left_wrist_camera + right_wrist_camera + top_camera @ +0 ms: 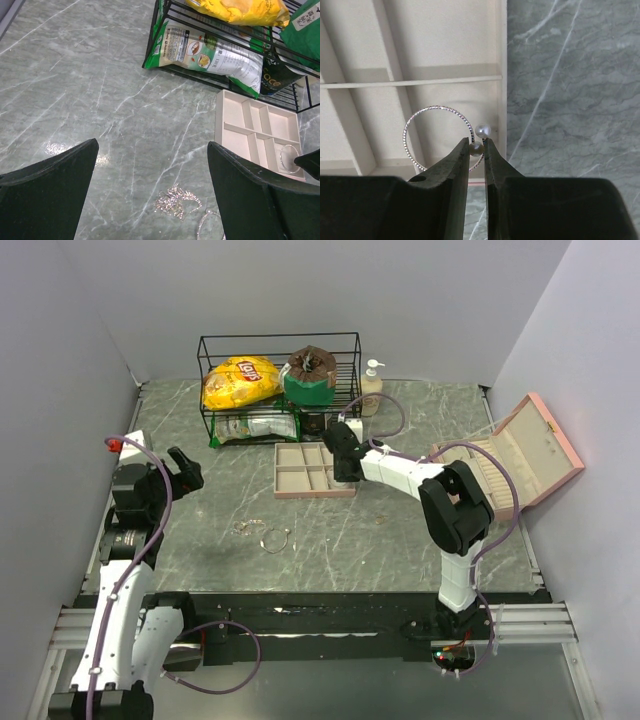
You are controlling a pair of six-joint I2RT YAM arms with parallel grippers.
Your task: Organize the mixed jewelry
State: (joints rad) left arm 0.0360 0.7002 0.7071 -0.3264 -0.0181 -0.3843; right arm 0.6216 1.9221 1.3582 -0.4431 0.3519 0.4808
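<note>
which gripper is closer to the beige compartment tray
Right. The right gripper sits over the tray at its right edge, pinching a thin hoop. The left gripper, open, hangs well off to the tray's left.

The left arm (115,615) and the right arm (400,472) share one build: smooth white link shells joined by chunky black joint housings. A lavender cable (165,505) loops along each, and a small red part (112,445) caps the left arm. Both bases stand on a silver rail (520,621). The left gripper (152,150) has broad matte black fingers (50,190). The right gripper (477,144) has black fingers tapering to thin tips.
</note>
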